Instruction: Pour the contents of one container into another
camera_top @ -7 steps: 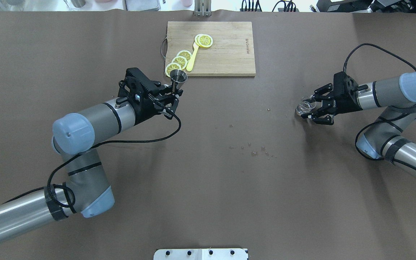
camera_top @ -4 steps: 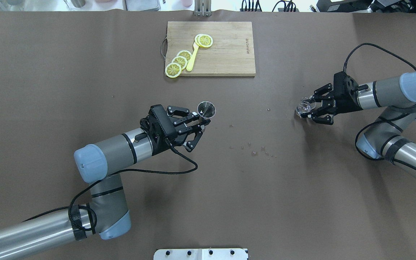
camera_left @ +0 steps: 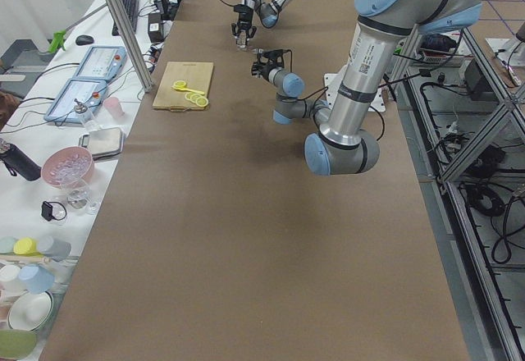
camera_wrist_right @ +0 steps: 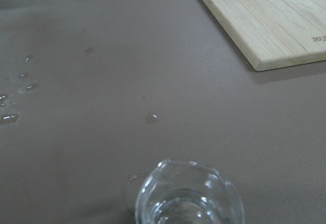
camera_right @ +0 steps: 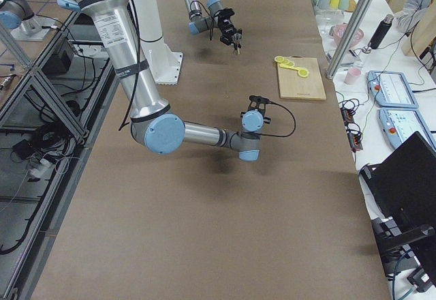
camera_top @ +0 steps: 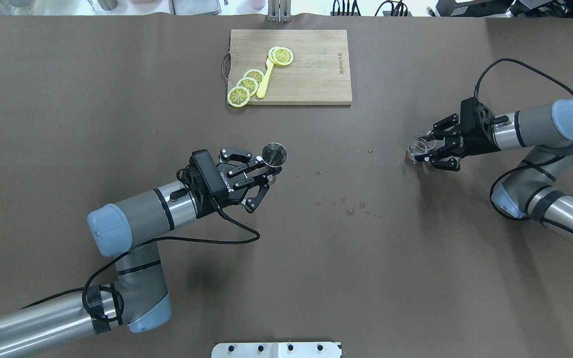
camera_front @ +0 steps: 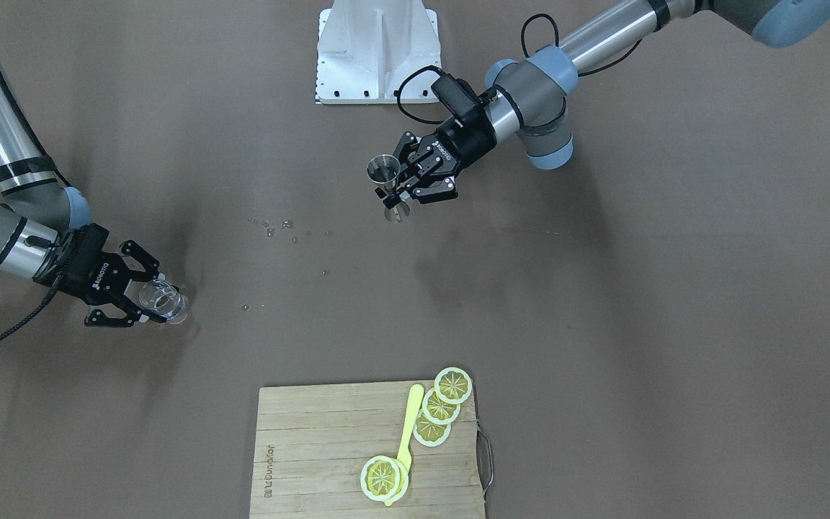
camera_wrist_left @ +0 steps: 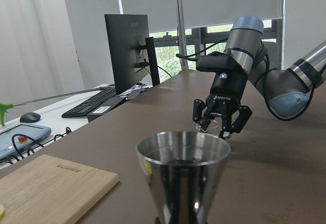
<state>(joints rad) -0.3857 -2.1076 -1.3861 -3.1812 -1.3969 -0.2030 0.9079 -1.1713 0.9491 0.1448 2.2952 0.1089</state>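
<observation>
The left gripper (camera_top: 266,170) is clamping the steel jigger (camera_top: 273,154) at its narrow waist, one finger on each side; the jigger is standing upright in that grip, long axis vertical, wide round mouth facing up, as the left wrist view is showing (camera_wrist_left: 183,175); it is being held in the air near the middle of the table (camera_top: 286,278), on the robot's left of centre, well short of the cutting board (camera_top: 311,74); its foot is clear of the table.

Across the way, the right gripper (camera_top: 428,149) is grasping the clear glass cup (camera_top: 418,148), fingers pressing in from both sides; the cup is looking upright too, open mouth up toward the right wrist camera (camera_wrist_right: 186,196), down at table level on the robot's right; which way its pouring lip is facing is too hard to make out.

The two containers are sitting well apart, with a scatter of droplets (camera_top: 353,209) glistening on the table between them; on the far board, lemon slices (camera_top: 246,85) are lying in an overlapping row beside a yellow spoon (camera_top: 264,82).
</observation>
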